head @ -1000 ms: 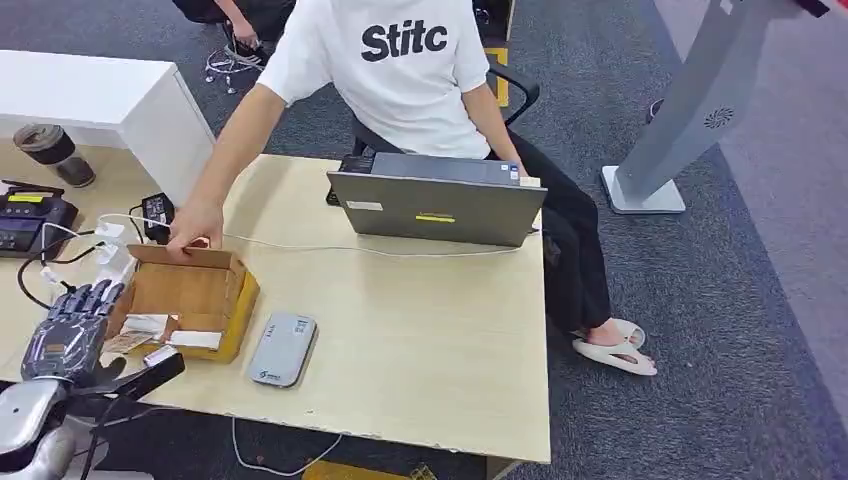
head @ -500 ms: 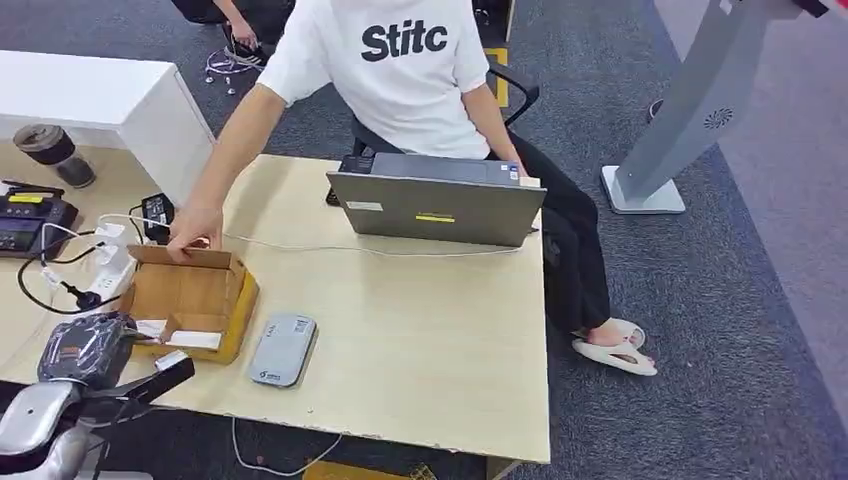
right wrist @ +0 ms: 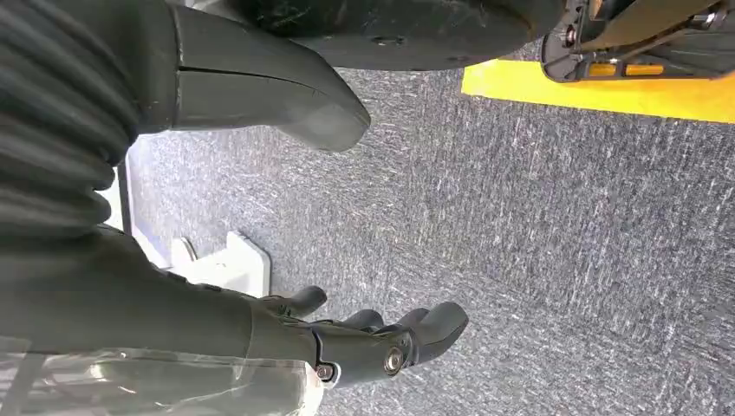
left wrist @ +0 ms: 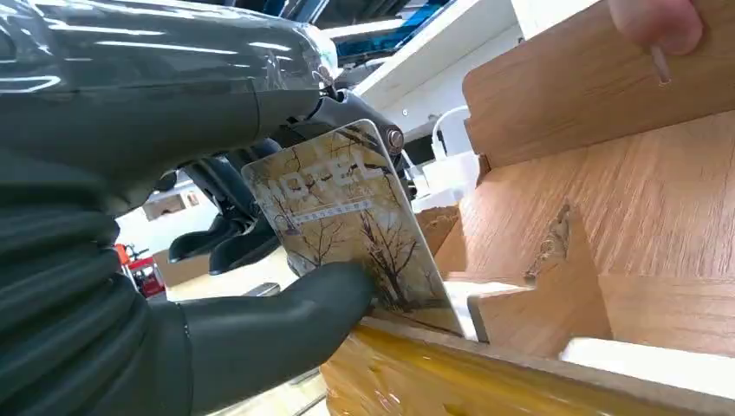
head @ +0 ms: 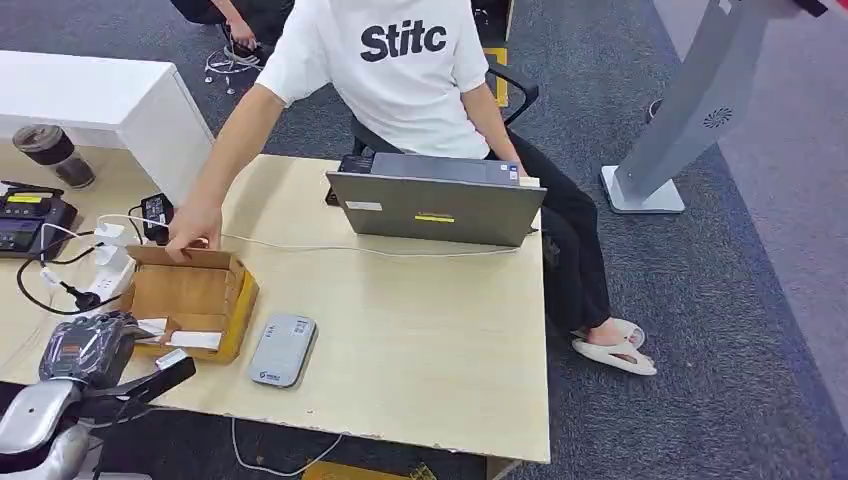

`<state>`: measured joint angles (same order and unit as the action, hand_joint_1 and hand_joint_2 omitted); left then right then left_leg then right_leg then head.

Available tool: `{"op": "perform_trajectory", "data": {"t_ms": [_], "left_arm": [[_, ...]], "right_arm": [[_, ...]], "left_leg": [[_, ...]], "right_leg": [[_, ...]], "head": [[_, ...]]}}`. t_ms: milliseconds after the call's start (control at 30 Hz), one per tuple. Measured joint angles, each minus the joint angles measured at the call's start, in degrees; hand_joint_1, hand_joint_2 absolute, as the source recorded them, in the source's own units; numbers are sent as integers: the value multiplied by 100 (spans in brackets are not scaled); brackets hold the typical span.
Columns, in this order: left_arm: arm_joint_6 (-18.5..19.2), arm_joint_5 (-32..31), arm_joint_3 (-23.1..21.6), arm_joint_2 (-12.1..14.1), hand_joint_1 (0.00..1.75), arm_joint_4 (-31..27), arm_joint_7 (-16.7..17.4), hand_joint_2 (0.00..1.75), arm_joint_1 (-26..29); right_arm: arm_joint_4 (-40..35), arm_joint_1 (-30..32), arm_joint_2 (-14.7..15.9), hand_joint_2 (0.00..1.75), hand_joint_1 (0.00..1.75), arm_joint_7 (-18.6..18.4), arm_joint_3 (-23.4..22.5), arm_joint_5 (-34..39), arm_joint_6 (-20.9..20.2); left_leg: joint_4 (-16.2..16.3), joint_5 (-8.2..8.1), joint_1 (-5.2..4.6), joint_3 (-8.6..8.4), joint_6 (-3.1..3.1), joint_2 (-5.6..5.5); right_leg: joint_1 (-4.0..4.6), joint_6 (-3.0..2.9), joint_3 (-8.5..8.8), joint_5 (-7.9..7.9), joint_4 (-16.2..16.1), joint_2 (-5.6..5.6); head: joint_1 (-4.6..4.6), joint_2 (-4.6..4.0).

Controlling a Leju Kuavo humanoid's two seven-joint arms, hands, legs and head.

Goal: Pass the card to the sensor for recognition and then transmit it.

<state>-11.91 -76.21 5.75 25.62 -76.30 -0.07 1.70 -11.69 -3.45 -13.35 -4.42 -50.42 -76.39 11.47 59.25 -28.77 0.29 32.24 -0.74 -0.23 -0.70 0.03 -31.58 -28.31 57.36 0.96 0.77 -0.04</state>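
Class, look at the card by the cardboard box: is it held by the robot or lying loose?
Held. The left hand pinches the card, thumb pressing its face, at the box edge.

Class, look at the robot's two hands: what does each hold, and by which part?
The left hand pinches the card by its lower edge, thumb on its face. The right hand holds nothing.

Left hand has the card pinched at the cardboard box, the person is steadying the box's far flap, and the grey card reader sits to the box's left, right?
Not quite: in the head view the grey card reader lies to the cardboard box's right. The left hand does pinch the card, and the person's hand is on the far flap.
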Motion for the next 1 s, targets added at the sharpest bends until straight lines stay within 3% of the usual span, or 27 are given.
{"op": "perform_trajectory", "data": {"t_ms": [467,1000], "left_arm": [[-158,-2,0,0,175,22,-2,175,-7],[-118,142,15,601,175,-393,-57,175,-481]], "right_arm": [[0,0,0,175,0,0,0,0,2],[0,2,0,175,0,63,0,4,4]], "left_leg": [[0,0,0,0,0,0],[0,2,2,0,2,-2]], "right_leg": [[0,0,0,0,0,0],[0,-1,1,1,1,-3]], "head": [[0,0],[-2,0]]}}
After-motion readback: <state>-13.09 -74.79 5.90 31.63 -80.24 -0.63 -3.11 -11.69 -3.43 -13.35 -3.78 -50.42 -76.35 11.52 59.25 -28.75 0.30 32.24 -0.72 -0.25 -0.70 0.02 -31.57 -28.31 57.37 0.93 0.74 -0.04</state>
